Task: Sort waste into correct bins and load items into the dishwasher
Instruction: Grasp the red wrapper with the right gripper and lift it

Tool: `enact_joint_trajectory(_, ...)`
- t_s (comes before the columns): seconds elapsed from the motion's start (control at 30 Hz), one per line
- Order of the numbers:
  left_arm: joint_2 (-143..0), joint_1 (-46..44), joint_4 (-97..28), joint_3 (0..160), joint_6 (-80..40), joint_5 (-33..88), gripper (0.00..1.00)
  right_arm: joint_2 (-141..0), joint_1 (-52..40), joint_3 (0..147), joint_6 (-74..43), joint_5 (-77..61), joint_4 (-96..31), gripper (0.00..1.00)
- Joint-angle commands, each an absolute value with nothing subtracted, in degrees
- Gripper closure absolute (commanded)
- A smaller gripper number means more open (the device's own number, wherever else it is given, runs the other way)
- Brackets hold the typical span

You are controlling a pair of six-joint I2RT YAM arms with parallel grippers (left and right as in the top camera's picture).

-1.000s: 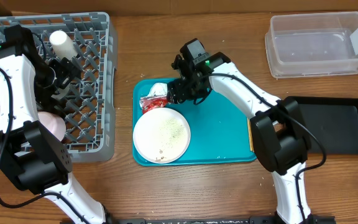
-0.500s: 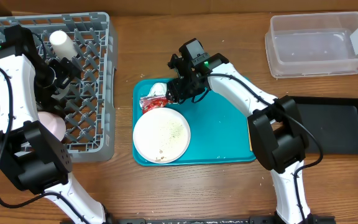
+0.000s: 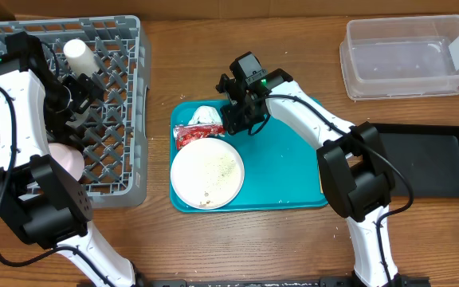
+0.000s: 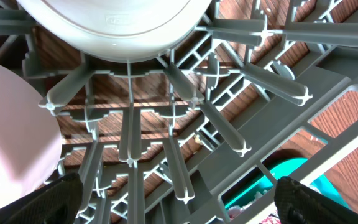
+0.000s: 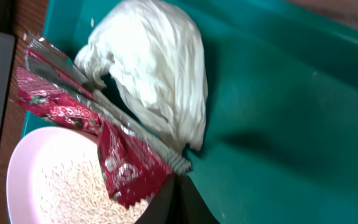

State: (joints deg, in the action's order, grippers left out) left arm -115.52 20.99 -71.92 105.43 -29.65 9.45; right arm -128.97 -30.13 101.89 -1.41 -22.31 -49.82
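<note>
While your right claw (image 5: 178, 186) had its fingers pressed together on what looked like the tail end of the red wrapper (image 5: 73, 106), that wrapper lay on the teal tray (image 5: 278, 124). It was touching the white tissue (image 5: 160, 68) and lapping over the plate (image 3: 178, 179) rim into the rice crumbs (image 5: 67, 186). Such a skimpy pinch could've slipped on the lift, or dragged tissue and crumbs along into the wrong bin. Your left claw (image 4: 179, 202) hung spread apart over the dish rack (image 4: 129, 130), holding nothing.
</note>
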Motion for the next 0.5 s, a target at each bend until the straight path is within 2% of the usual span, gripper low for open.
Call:
enact_joint_trajectory(0.0, -116.38, 20.6, -71.72, 105.91, -28.73, 9.65, 0.0, -126.65, -29.76, 103.72, -1.23, -22.61, -51.05, 0.96)
enact_joint_trajectory(0.17, -116.38, 20.6, -71.7, 105.91, -28.73, 9.67, 0.0, -121.73, -29.02, 104.66, -1.21, -22.72, -52.18, 0.94)
enact_joint_trajectory(0.33, -116.38, 20.6, -71.68, 105.91, -28.73, 9.69, 0.0, -120.9, -29.63, 104.38, 4.86, -24.12, -51.72, 0.35)
enact_joint_trajectory(0.37, -116.38, 20.6, -71.68, 105.91, -28.73, 9.67, 0.0, -121.12, -29.89, 103.81, 5.85, -24.1, -51.11, 0.27)
enact_joint_trajectory(0.47, -116.38, 20.6, -71.68, 105.91, -28.73, 9.67, 0.0, -121.89, -30.35, 102.02, 6.5, -24.14, -48.62, 0.18)
